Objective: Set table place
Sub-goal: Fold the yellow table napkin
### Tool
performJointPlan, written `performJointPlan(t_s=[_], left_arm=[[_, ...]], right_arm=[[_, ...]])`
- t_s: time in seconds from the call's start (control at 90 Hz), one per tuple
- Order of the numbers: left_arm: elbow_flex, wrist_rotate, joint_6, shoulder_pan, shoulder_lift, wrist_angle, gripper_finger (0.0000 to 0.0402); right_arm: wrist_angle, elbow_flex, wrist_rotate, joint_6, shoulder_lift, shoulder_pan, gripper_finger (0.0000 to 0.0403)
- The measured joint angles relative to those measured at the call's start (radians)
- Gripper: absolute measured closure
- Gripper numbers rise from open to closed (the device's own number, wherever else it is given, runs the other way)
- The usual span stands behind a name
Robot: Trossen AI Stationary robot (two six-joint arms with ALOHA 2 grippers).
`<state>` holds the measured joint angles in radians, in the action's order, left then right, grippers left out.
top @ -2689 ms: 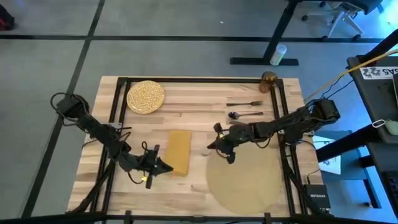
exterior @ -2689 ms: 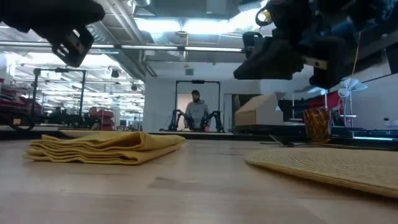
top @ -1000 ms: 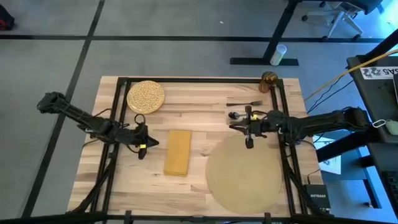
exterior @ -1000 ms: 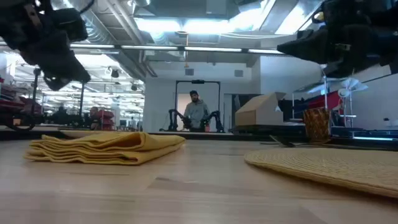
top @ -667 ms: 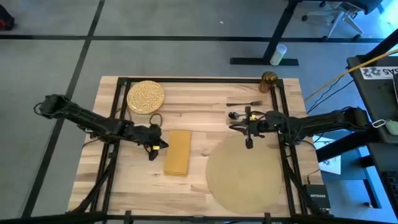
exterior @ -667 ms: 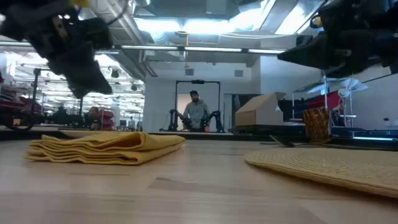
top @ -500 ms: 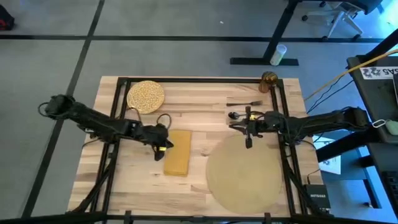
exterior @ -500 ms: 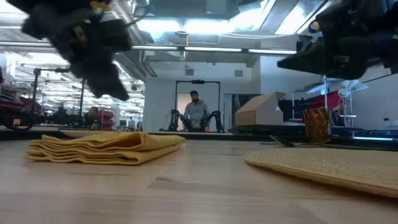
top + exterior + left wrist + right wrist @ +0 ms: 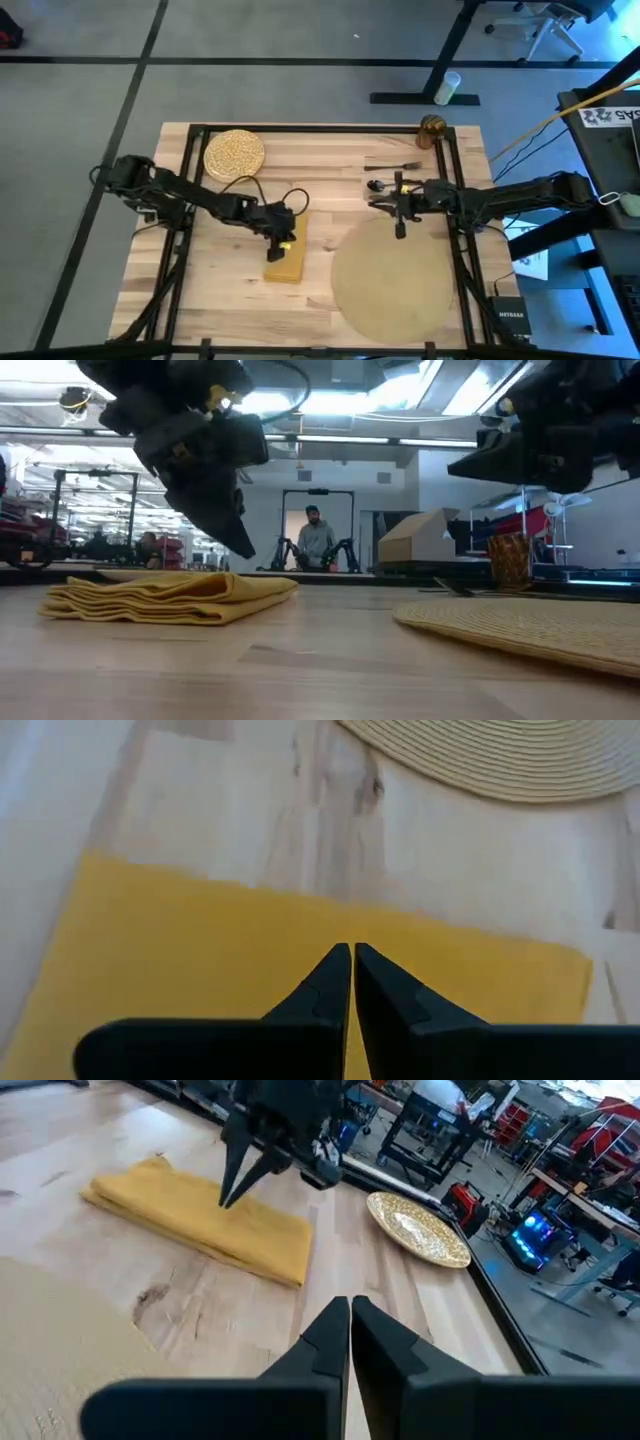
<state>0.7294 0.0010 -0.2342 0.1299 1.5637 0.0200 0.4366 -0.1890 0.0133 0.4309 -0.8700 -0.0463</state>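
Note:
A mustard-yellow folded napkin (image 9: 286, 246) lies flat on the table (image 9: 330, 150), left of the round tan placemat (image 9: 392, 280). My left gripper (image 9: 285, 233) is shut and hovers just above the napkin's far half, its tip (image 9: 243, 548) pointing down and clear of the cloth. My right gripper (image 9: 380, 203) is shut and holds nothing; it hangs above the placemat's far edge, pointing toward the table's left. The speckled plate (image 9: 234, 155) rests at the far left. The fork (image 9: 395, 166), spoon (image 9: 385, 185) and amber glass (image 9: 432, 130) lie at the far right.
Black frame rails (image 9: 185, 200) run along the table's left, far and right sides. Bare wood lies between the napkin and the plate and along the near left. Beyond the far edge a person (image 9: 316, 540) stands in the room.
My left gripper has travelled toward the table's right edge and come down, tipping its shut fingers downward, from left of the napkin to just above it. The napkin has not moved.

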Motion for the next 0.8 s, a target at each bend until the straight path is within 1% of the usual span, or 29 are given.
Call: performJointPlan(t_s=[0.289, 0.533, 0.8], left_arm=[[0.002, -0.009, -0.02, 0.015, 0.071, 0.085, 0.0402], [0.005, -0.025, -0.059, 0.048, 0.076, 0.106, 0.0402], [0.004, -0.09, -0.128, 0.099, 0.058, 0.166, 0.0402]], right_arm=[[-0.012, 0.0, -0.006, 0.002, 0.0, 0.0, 0.0402], [-0.022, 0.0, -0.006, 0.003, 0.0, 0.0, 0.0402], [-0.022, 0.0, -0.006, 0.003, 0.0, 0.0, 0.0402]])
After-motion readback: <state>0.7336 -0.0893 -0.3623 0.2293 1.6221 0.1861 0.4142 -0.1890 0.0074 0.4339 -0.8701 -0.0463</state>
